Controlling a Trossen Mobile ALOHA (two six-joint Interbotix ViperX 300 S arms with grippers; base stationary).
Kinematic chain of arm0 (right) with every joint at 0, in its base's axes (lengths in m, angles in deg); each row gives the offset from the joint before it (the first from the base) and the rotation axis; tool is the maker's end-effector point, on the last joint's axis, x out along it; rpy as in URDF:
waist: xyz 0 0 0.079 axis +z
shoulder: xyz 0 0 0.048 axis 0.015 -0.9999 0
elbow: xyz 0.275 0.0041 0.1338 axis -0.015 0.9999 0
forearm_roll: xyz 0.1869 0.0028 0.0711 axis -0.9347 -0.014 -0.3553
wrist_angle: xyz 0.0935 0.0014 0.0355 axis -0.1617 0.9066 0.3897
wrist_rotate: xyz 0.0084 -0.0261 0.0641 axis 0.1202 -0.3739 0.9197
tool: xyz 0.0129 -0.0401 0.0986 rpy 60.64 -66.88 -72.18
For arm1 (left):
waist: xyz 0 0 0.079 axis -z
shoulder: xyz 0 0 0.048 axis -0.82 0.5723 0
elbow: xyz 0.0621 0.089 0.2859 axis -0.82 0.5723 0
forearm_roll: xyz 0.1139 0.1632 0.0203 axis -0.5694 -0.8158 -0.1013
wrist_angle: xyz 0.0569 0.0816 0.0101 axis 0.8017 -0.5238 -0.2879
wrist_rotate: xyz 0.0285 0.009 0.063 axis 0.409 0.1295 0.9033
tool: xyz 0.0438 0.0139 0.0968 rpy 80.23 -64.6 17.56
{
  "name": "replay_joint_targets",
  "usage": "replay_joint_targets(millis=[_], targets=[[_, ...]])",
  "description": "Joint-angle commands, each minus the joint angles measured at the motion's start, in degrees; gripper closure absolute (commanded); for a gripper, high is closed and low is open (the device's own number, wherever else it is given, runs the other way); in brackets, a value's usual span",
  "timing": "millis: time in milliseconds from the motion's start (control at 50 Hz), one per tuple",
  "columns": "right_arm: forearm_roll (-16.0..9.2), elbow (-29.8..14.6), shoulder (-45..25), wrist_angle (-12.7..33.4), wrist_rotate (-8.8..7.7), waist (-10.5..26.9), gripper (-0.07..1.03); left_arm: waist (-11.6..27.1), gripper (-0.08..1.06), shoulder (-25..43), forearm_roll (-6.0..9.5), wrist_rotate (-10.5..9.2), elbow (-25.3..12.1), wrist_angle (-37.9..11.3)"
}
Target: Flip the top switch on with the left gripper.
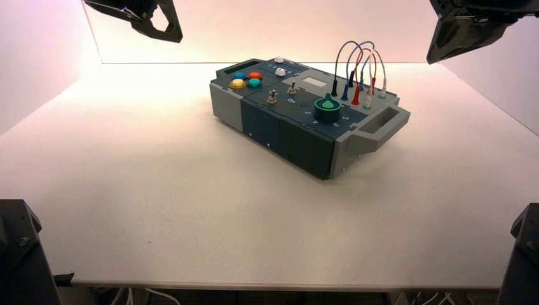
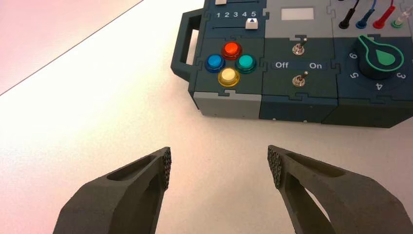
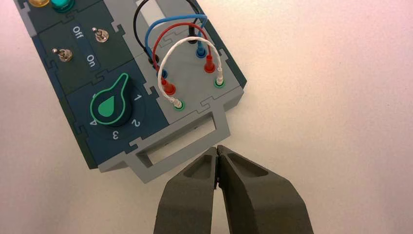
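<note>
The approach has not begun: the left gripper (image 2: 219, 168) is held high above the tabletop (image 1: 159, 203), well short of the box (image 1: 305, 136), with its fingers (image 2: 165, 168) spread wide apart and nothing between them. The right gripper (image 3: 217, 163) is parked off the box's handle end, its fingers pressed together on nothing. The top switch (image 2: 299, 47) is found in the two-switch panel between the four coloured buttons (image 2: 230, 63) and the green knob (image 2: 381, 57), on the side of the "Off / On" lettering toward the white label and the sliders; in the high view it is the farther of the two toggles (image 1: 292, 88). A second toggle (image 2: 300, 79) stands nearer the box's front edge and should not be mistaken for it. The top switch's lever is a slim metal stick rising from a small base, its long axis close to upright off the panel; in the left wrist view its tip seems tilted slightly, though whether toward Off or On cannot be told with confidence. For the next move, the left gripper would probably have to be lowered and carried forward over the buttons, so that one fingertip can be set beside the lever on its Off side and pushed toward On, clear of the neighbouring toggle.
</note>
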Motion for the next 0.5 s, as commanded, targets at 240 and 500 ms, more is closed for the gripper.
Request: replay_joint_targets(millis=[240,500], targets=[[-0.2,-2.3,0.3,0.4,0.09,0.2,0.98,0.2,-0.05,-0.7,-0.09,0.09,-1.1,0.4],[-0.3,-1.9,0.2,0.9,0.26,0.3,0.98,0.1,-0.05,-0.2,-0.09,0.09,-1.3,-0.5]])
